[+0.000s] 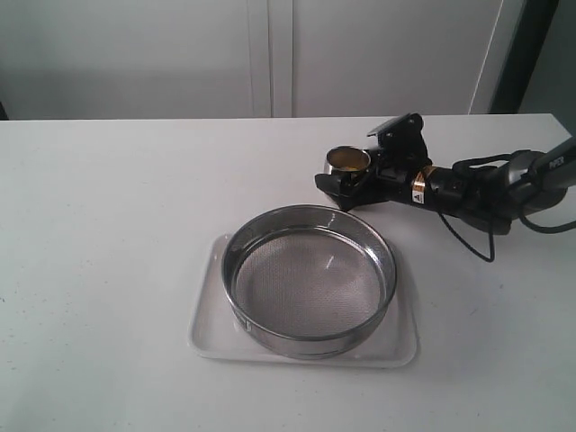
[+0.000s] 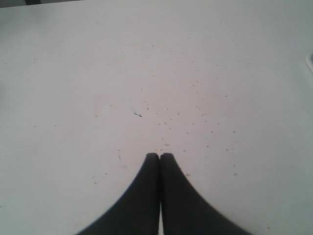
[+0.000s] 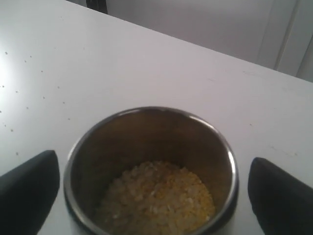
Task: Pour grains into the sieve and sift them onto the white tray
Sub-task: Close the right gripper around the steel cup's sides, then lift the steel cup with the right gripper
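Right fingers (image 1: pixel 335 187) stood wide astride the steel cup (image 1: pixel 347 160) near the sieve (image 1: pixel 270 326) on the white tray (image 1: pixel 209 335); left fingers (image 2: pixel 146 196) were pressed together, empty, above the worktop (image 2: pixel 73 73); the grains (image 3: pixel 156 196) lay low in that stiff, probably slick cup, best gripped mid-wall.

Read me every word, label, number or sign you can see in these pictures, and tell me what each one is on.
No text can be read.
On the right arm, a yellow sticker: looks like a warning sign, too small to read.
On the same arm, white lettering: blurred, unreadable.
On the steel cup, sieve and white tray: no markings visible.
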`<state>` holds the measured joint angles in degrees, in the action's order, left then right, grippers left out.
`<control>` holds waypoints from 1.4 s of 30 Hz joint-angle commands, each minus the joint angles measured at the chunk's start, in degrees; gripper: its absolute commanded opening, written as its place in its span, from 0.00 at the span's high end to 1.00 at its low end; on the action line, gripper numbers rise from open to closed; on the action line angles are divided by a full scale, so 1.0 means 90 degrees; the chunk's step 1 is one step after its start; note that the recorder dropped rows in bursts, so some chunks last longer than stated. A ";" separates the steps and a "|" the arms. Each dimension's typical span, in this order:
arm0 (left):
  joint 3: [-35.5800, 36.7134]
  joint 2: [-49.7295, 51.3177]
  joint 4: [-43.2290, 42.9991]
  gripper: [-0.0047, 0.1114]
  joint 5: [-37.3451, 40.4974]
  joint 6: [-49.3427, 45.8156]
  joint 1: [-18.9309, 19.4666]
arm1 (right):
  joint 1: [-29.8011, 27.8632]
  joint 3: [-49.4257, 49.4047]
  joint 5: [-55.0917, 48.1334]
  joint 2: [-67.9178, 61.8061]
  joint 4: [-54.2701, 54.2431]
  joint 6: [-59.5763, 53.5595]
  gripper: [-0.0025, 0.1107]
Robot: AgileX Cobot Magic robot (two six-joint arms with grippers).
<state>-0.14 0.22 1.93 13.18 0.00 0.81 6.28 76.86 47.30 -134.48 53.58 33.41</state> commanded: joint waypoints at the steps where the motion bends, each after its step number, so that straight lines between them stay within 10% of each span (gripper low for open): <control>1: 0.0016 -0.0025 0.0037 0.96 -0.0024 0.0000 -0.0037 | 0.0005 0.0068 0.0020 -0.0065 -0.0007 -0.0013 0.12; 18: 0.0016 -0.0025 0.0037 0.96 -0.0024 0.0000 -0.0037 | 0.0075 0.0274 -0.0039 -0.0192 0.0004 -0.0021 0.20; 28: 0.0016 -0.0025 0.0037 0.96 -0.0024 0.0000 -0.0037 | 0.0245 0.0274 -0.0619 -0.0192 0.0016 -0.0261 0.52; 33: 0.0016 -0.0025 0.0037 0.96 -0.0024 0.0000 -0.0037 | 0.0258 0.0274 -0.0768 -0.0192 0.0016 -0.0261 0.96; 42: 0.0016 -0.0025 0.0037 0.96 -0.0024 0.0000 -0.0037 | 0.0258 0.0274 -0.0865 -0.0066 0.0017 -0.0236 0.98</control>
<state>-0.14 0.22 1.93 13.18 0.00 0.81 8.61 79.42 43.30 -135.48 52.69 31.95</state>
